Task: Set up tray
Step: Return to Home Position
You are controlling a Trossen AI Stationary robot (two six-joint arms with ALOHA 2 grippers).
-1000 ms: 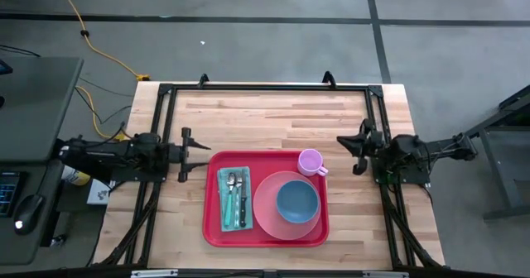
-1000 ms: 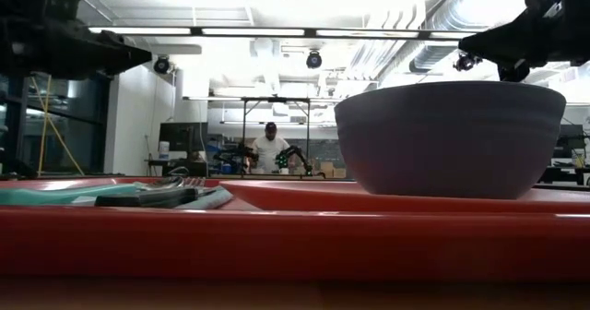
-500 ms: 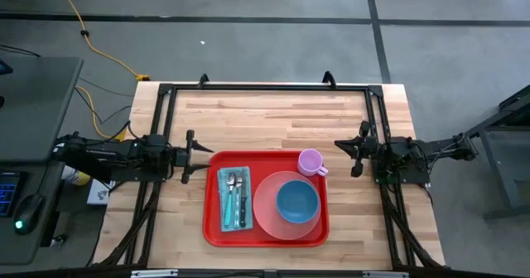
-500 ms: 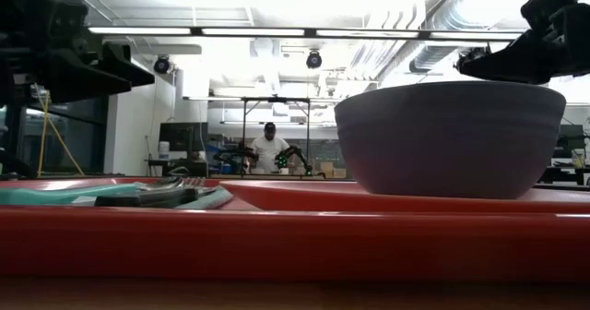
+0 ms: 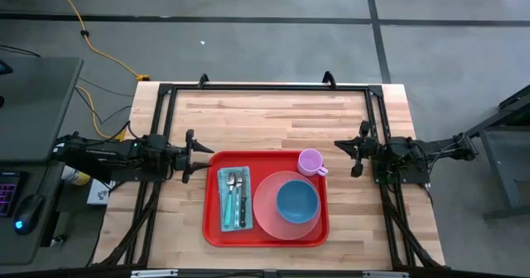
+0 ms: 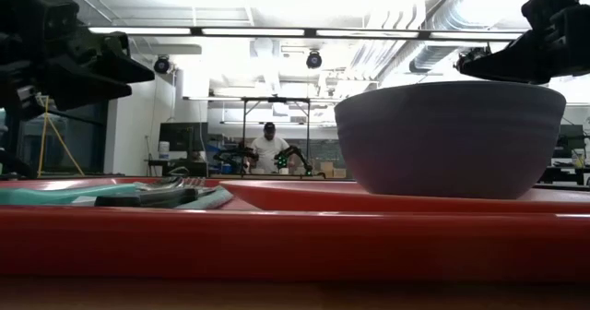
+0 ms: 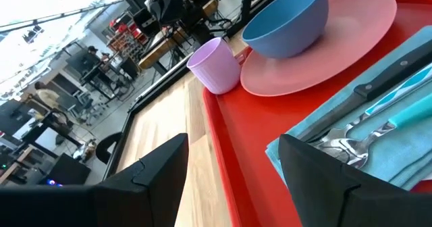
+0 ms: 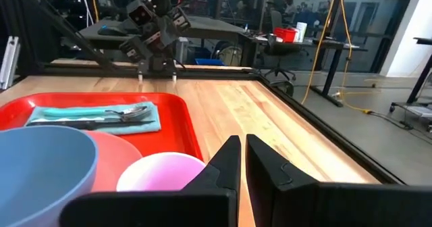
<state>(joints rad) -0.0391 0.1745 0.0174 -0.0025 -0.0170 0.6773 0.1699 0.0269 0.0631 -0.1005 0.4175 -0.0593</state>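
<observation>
Retraction to the home pose is judged to be the step in hand, since the tray carries a full setting and neither arm holds anything. By that judgement, the next move calls only for each arm to draw back to its rest posture on its own side of the table, clear of the tray rim. No grasp is required.

Left gripper (image 7: 233, 146): fingers (image 7: 145, 180) spread wide apart, holding nothing and touching nothing. In the high view it sits at centre left, just beside the tray's left edge and pointing toward it.

Right gripper (image 8: 242, 149): fingers together with only a thin seam between them, empty. In the high view it sits at centre right, near the tray's upper right corner but apart from it.

Tray (image 5: 265, 164): red, lying flat on the wooden table (image 5: 273, 117) at lower centre of the high view. Contents, from picture left to right:
- blue napkin (image 5: 224, 220) bearing the cutlery (image 5: 238, 195) side by side
- pink plate (image 5: 265, 216) with a blue bowl (image 5: 296, 201) seated on it
- lilac cup (image 5: 310, 160) in the upper right corner, just beside the plate
</observation>
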